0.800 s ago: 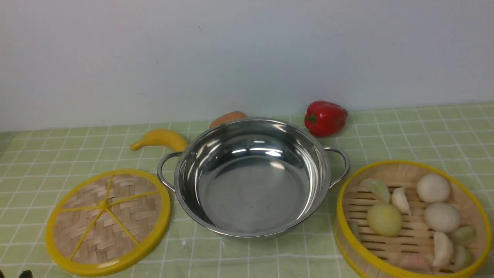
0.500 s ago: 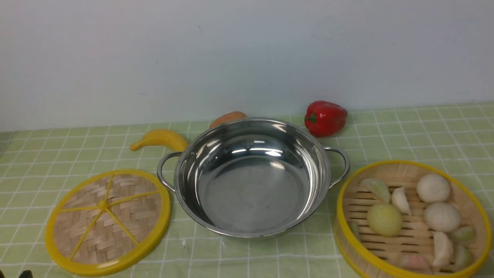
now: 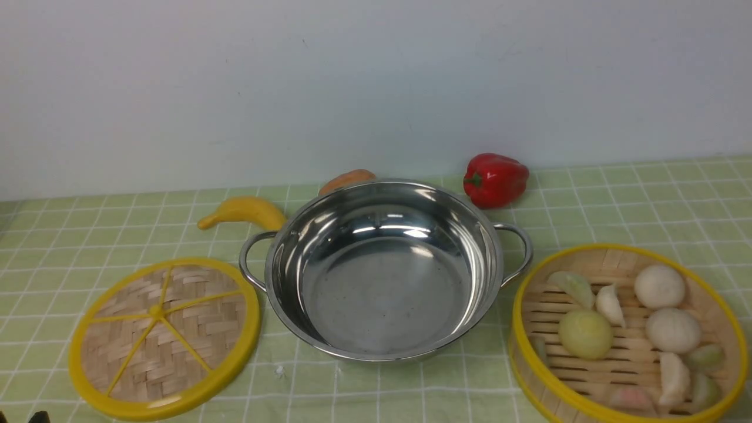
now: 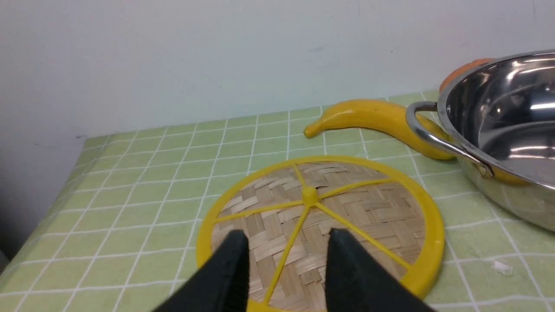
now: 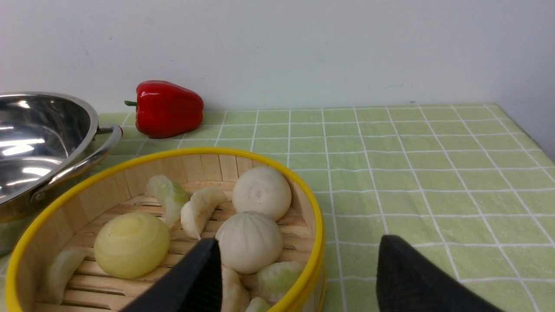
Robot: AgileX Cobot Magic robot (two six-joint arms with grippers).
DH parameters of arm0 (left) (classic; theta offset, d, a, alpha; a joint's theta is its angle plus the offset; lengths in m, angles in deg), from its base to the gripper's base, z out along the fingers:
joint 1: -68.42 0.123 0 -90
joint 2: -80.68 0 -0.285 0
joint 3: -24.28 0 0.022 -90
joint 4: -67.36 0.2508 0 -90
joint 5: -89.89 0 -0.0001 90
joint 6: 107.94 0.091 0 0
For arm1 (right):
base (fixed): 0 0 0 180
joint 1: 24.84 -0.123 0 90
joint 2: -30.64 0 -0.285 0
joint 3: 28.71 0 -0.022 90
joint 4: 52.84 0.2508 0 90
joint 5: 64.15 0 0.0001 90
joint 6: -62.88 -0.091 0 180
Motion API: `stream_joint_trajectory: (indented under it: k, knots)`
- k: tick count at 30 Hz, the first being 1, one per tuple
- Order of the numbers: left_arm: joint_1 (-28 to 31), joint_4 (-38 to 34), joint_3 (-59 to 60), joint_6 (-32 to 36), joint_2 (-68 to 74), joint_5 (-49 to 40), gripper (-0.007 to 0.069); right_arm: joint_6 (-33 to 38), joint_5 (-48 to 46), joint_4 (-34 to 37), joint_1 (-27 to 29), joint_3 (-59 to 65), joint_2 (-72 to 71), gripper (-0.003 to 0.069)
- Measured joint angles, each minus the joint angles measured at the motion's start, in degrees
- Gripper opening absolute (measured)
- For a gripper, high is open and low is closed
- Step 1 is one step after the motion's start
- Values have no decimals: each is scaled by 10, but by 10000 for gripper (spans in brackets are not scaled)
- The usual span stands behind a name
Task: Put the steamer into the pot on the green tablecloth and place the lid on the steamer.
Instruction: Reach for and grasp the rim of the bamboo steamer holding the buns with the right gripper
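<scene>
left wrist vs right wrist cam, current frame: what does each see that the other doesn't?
Left wrist only: the flat round woven-bamboo lid with yellow rim and spokes, a yellow banana, an orange rounded object, and the open left gripper.
Right wrist only: the round bamboo steamer holding white and pale green dumplings, a red bell pepper, and the open right gripper.
Both: the shiny stainless-steel pot, the pale green checked tablecloth, and the white wall.
</scene>
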Motion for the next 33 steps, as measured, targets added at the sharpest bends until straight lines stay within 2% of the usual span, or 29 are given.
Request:
stream_joint_trajectory:
  k: [3, 6, 9, 15, 23, 27, 33]
  knots:
    - [0, -36, 0, -25, 0, 1, 243, -13, 12, 25, 0, 0, 0, 471]
    - [0, -140, 0, -84, 0, 13, 243, -35, 47, 81, 0, 0, 0, 471]
    - [0, -219, 0, -114, 0, 21, 243, -43, 97, 133, 0, 0, 0, 471]
    - [0, -358, 0, -130, 0, 56, 243, -45, 193, 189, 0, 0, 0, 471]
    - [0, -388, 0, -132, 0, 156, 243, -54, 302, 200, 0, 0, 0, 471]
    - [0, -389, 0, -138, 0, 167, 243, -58, 316, 200, 0, 0, 0, 471]
    - [0, -390, 0, -183, 0, 177, 243, -60, 317, 200, 0, 0, 0, 471]
